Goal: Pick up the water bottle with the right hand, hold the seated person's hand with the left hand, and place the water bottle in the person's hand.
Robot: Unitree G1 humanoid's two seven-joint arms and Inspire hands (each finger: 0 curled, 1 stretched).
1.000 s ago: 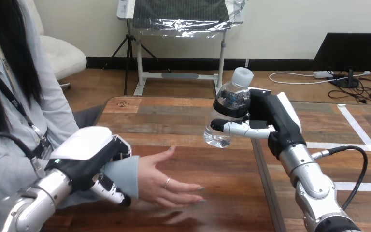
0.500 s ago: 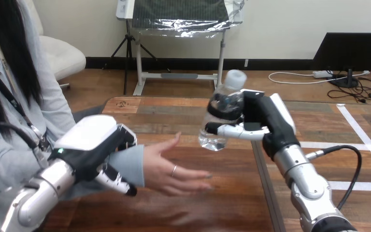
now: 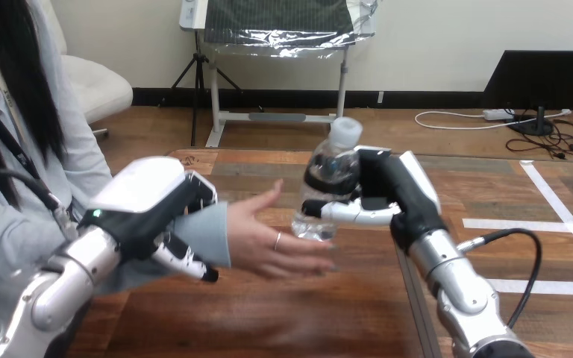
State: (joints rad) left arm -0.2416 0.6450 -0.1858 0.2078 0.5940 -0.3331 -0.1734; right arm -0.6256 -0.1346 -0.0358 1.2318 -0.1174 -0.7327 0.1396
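Lowering the bottle [image 3: 327,186] onto the open palm of the person's hand [image 3: 268,240], not the fingertips it hangs just over, is the job of the right hand [image 3: 392,195], its fingers wrapped round the bottle's middle. The left hand [image 3: 145,216], curled round the sleeved wrist [image 3: 207,233] just behind the person's hand, should steady it above the counter [image 3: 306,313]; loosen the grip only once the person's fingers close.

cam: robot's head | faces: forward, down (across table [image 3: 291,321]) | range: close
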